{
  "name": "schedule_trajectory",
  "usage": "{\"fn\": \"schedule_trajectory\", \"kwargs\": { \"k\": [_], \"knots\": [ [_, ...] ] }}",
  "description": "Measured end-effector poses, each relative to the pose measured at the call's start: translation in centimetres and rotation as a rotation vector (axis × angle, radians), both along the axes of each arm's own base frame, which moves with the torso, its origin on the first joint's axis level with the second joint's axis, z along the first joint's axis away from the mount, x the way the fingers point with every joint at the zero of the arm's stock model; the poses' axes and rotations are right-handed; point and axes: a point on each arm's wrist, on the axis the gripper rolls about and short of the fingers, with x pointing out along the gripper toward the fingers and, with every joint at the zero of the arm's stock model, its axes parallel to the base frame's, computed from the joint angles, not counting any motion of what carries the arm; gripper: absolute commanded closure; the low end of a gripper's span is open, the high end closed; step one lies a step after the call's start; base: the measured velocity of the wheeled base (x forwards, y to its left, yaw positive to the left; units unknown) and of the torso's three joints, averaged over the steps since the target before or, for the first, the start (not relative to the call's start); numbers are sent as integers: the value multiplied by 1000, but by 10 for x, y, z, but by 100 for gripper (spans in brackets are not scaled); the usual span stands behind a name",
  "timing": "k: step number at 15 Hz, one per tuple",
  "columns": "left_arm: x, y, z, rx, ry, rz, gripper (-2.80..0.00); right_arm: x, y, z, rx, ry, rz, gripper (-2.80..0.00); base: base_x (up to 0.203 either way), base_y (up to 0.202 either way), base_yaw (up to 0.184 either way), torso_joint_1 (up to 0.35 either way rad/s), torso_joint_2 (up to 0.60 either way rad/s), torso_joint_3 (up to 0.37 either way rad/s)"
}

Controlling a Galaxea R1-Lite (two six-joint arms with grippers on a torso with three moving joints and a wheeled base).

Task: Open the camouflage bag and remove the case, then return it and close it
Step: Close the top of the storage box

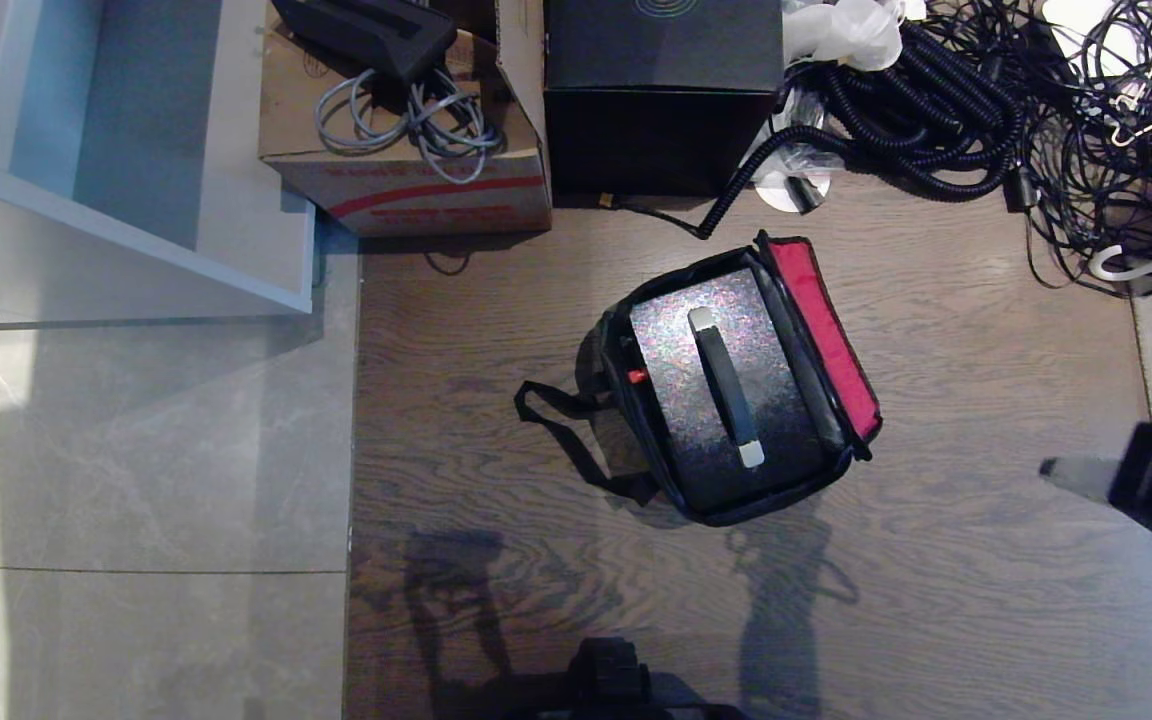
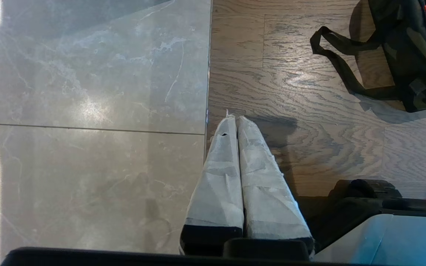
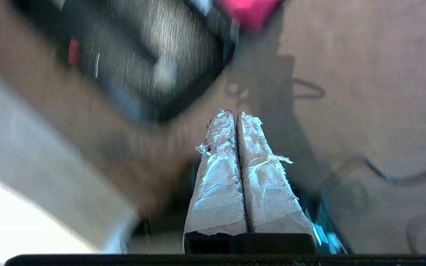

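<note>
The camouflage bag (image 1: pixel 636 455) lies open on the wood floor, its red-lined flap (image 1: pixel 821 330) folded back on the right. Inside it rests the glittery dark case (image 1: pixel 671 360), face up, with its black bar handle (image 1: pixel 726 385) and silver ends showing. The bag's black strap (image 1: pixel 561 425) trails off to the left. My right gripper (image 1: pixel 1051 468) comes in from the right edge, shut and holding nothing, well to the right of the bag; in the right wrist view its taped fingers (image 3: pixel 220 155) point past the blurred bag (image 3: pixel 183 107). My left gripper (image 2: pixel 235 119) hangs shut over the floor seam, left of the bag's strap (image 2: pixel 340 62).
A black cube box (image 1: pixel 661 90) and a cardboard box (image 1: pixel 406 180) with grey cables stand behind the bag. A mass of black cables (image 1: pixel 986 110) fills the back right. A white cabinet edge (image 1: pixel 136 230) is at the back left, with grey tile (image 1: pixel 136 480) on the left.
</note>
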Motion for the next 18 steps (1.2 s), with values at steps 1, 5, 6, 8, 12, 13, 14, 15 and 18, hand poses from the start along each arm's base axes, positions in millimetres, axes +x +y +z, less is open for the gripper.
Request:
{"fn": "schedule_trajectory", "kwargs": {
  "k": [1, 5, 6, 8, 12, 13, 14, 15, 18],
  "knots": [
    [0, 0, 0, 0, 0, 0, 0, 28, 0, -1, 13, -8, -36, 0, 0, 0, 0, 0, 0, 0],
    [0, 0, 0, 0, 0, 0, 0, 127, -6, -26, 51, -105, -120, 0, 0, 0, 0, 0, 0, 0],
    [0, 0, 0, 0, 0, 0, 0, 146, -9, -36, 59, -128, -133, 0, 0, 0, 0, 0, 0, 0],
    [0, 0, 0, 0, 0, 0, 0, 177, -14, -53, 90, -175, -150, 0, 0, 0, 0, 0, 0, 0],
    [0, 0, 0, 0, 0, 0, 0, 209, -18, -84, 125, -150, -157, -280, 0, 0, 0, 0, 0, 0],
    [0, 0, 0, 0, 0, 0, 0, 212, -18, -92, 126, -137, -153, -280, 0, 0, 0, 0, 0, 0],
    [0, 0, 0, 0, 0, 0, 0, 215, -18, -99, 127, -124, -151, -280, 0, 0, 0, 0, 0, 0],
    [0, 0, 0, 0, 0, 0, 0, 217, -18, -106, 129, -110, -147, -280, 0, 0, 0, 0, 0, 0],
    [0, 0, 0, 0, 0, 0, 0, 217, -23, -126, 134, -50, -157, -280, 0, 0, 0, 0, 0, 0]
  ]
}}
